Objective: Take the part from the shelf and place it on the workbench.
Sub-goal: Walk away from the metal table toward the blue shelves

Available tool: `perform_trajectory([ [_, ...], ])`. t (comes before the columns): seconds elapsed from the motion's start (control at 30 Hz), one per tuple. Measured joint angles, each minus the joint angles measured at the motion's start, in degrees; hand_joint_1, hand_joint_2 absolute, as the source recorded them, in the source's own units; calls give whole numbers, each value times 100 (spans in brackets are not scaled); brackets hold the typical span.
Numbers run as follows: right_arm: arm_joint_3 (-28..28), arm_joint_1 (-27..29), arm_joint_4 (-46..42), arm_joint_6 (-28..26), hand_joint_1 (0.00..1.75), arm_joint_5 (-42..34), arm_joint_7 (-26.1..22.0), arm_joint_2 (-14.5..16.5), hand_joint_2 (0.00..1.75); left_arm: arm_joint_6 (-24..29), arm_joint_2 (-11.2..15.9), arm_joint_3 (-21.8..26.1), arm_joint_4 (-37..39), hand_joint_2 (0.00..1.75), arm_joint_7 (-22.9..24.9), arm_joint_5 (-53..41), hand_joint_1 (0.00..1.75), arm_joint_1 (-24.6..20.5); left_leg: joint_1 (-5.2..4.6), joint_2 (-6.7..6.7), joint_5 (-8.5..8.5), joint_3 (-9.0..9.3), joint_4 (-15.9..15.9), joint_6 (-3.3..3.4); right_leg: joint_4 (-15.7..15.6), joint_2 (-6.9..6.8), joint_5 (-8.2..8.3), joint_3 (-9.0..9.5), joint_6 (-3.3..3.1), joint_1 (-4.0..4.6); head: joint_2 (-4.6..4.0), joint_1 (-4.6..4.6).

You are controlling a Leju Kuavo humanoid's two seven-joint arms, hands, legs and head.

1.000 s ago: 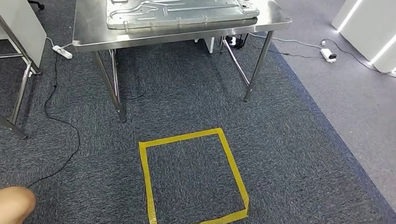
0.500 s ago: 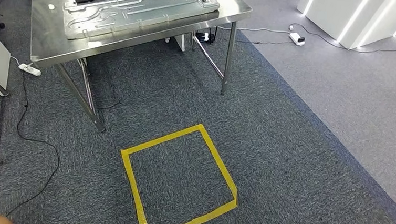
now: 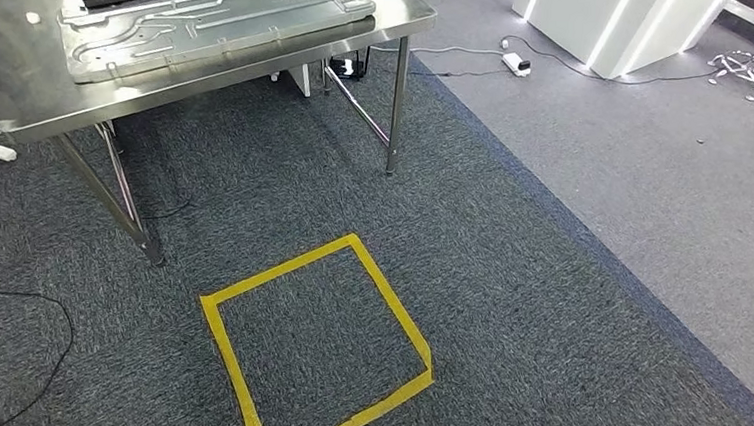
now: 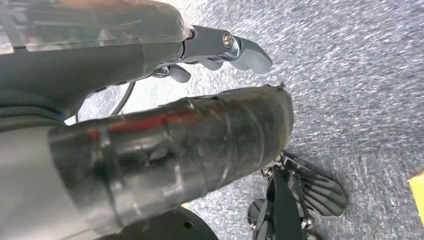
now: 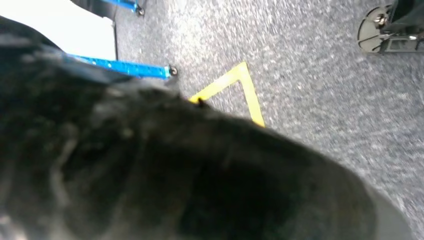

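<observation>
The whole head view has slid since 1 second ago, so the camera is turning, not the furniture: the steel workbench (image 3: 16, 88) now sits high on the left, more of the white lit plinth (image 3: 607, 19) shows on the right, and the blurred skin-coloured shape that was at the lower left edge is gone. The yellow tape square (image 3: 392, 301) on the carpet lies just ahead of the robot, short of the bench. A large pressed metal panel (image 3: 206, 16) lies flat on the bench top. Whether that is the task's part I cannot tell, and no view shows a shelf clearly. The left hand (image 4: 150, 130) hangs over the carpet, and the right hand (image 5: 175, 170) is a dark blur. For both I cannot tell whether the fingers are apart, together or holding anything. I judge this as repositioning between stations, not handling.
</observation>
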Motion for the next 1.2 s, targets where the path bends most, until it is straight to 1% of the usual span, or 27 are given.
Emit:
perform_trajectory([
  [0.07,-10,-7,0,3,0,-9,-8,3,0,-4,-1,1,0,0,1,8,0,9,-13,93,-6,-5,-2,27,740,-113,-343,-363,38,-15,0,2],
  [0.1,-19,-5,1,5,0,-18,-15,5,0,-5,-1,1,0,0,1,12,0,12,-17,142,-11,-4,0,29,983,-133,-404,-481,53,-29,0,2],
  [0.13,-30,-1,1,8,0,-27,-23,7,0,-5,-2,1,0,0,2,16,0,12,-19,187,-18,0,3,27,1022,-148,-352,-497,63,-41,0,1],
  [0.17,-39,3,2,10,0,-32,-33,9,0,-5,-2,1,0,0,2,20,0,10,-19,226,-26,10,7,18,829,-168,-201,-396,65,-51,0,1],
  [0.23,-47,2,2,9,0,-34,-49,10,0,-8,-4,1,0,0,2,19,0,7,-24,293,-53,35,19,-17,63,-292,155,3,37,-46,0,2],
  [0.27,-48,-5,1,9,0,-33,-56,10,0,-10,-5,1,0,0,1,18,0,4,-35,321,-72,45,31,-46,-267,-360,263,167,10,-30,0,2],
  [0.3,-48,-12,1,8,0,-32,-60,10,0,-11,-6,1,0,0,1,18,0,0,-45,348,-88,52,39,-77,-467,-407,307,262,-18,-10,0,0],
  [0.33,-49,-15,0,7,0,-30,-62,10,0,-12,-6,1,0,0,-1,18,0,-5,-55,376,-101,61,41,-110,-550,-428,302,292,-47,11,0,-1],
  [0.4,-54,-10,0,4,0,-28,-64,11,0,-12,-6,-1,0,0,-3,18,0,-16,-54,419,-123,83,40,-173,-576,-347,327,291,-102,7,0,-3],
  [0.47,-57,-10,0,2,0,-27,-66,16,0,-12,-6,-2,0,0,-5,18,0,-16,-37,321,-282,19,230,-231,-623,-281,361,309,-174,-22,0,-4],
  [0.53,-58,-17,0,1,0,-24,-70,24,0,-12,-6,-1,0,0,-5,19,0,-10,-21,154,-648,-263,857,-271,-640,-220,377,310,-223,-28,0,-7],
  [0.57,-60,-18,0,2,0,-22,-71,28,0,-12,-6,-1,0,0,-5,20,0,-6,-19,114,-820,-445,1237,-284,-637,-188,378,303,-235,-21,0,-8],
  [0.6,-62,-16,0,3,0,-22,-71,32,0,-12,-6,-1,0,0,-3,21,0,0,-18,95,-919,-600,1550,-295,-630,-147,376,300,-239,-15,0,-7],
  [0.63,-66,-14,0,4,0,-22,-72,35,0,-12,-6,-1,0,0,-1,23,0,7,-17,90,-911,-676,1689,-299,-621,-104,374,298,-242,-11,0,-7],
  [0.67,-69,-12,0,4,0,-22,-71,36,0,-12,-6,-1,0,0,1,25,0,12,-15,87,-792,-654,1615,-297,-607,-56,369,298,-240,-9,0,-6],
  [0.7,-72,-11,0,5,0,-22,-72,37,0,-12,-6,-1,0,0,3,25,0,15,-13,79,-590,-540,1349,-291,-590,-4,362,298,-235,-8,0,-7],
  [0.73,-73,-10,0,5,0,-22,-72,39,0,-12,-6,-1,0,0,4,25,0,15,-11,50,-372,-366,956,-278,-570,42,352,299,-223,-9,0,-7],
  [0.8,-74,-13,0,5,0,-22,-73,45,0,-12,-5,-1,0,0,3,24,0,9,-15,-77,-137,-89,322,-238,-529,115,334,279,-178,1,0,-7],
  [0.87,-76,-14,0,5,0,-22,-73,50,0,-12,-4,-1,0,0,2,24,0,-2,-30,-147,-131,-28,155,-184,-516,157,343,246,-116,3,0,-5],
  [0.93,-79,-7,0,8,0,-22,-73,51,0,-12,-4,-1,0,0,2,25,0,-10,-34,-94,-92,-23,124,-111,-526,182,359,233,-52,-11,0,-5],
  [0.97,-80,-2,0,10,0,-22,-75,51,0,-12,-4,-1,0,0,3,27,0,-9,-32,-59,-70,-13,95,-68,-492,148,328,220,-26,-16,0,-4],
  [1.0,-81,-1,0,11,0,-22,-78,51,0,-12,-5,-1,0,0,3,30,0,-7,-26,-21,-47,-6,65,-25,-351,82,230,158,-3,-20,0,-3],
  [1.03,-82,-4,0,11,0,-22,-84,51,0,-13,-5,-1,0,0,6,31,0,-4,-23,23,-30,-4,42,8,-81,0,67,34,17,-27,0,-1],
  [1.1,-84,-9,1,11,0,-22,-96,51,0,-14,-6,-1,0,0,11,33,0,2,-39,110,-27,-13,36,36,677,-121,-296,-328,54,-35,0,-1],
  [1.13,-84,-8,1,12,0,-22,-101,51,0,-14,-6,-1,0,0,14,33,0,6,-46,154,-30,-15,37,39,955,-139,-377,-460,65,-38,0,-1],
  [1.17,-84,-3,2,13,0,-22,-101,51,0,-14,-6,-1,0,0,16,33,0,7,-52,194,-34,-13,38,40,1020,-150,-340,-488,66,-39,0,-1],
  [1.2,-84,2,2,13,0,-22,-103,51,0,-16,-6,-1,0,0,17,33,0,6,-56,229,-39,-6,39,39,868,-164,-208,-406,57,-38,0,-1],
])
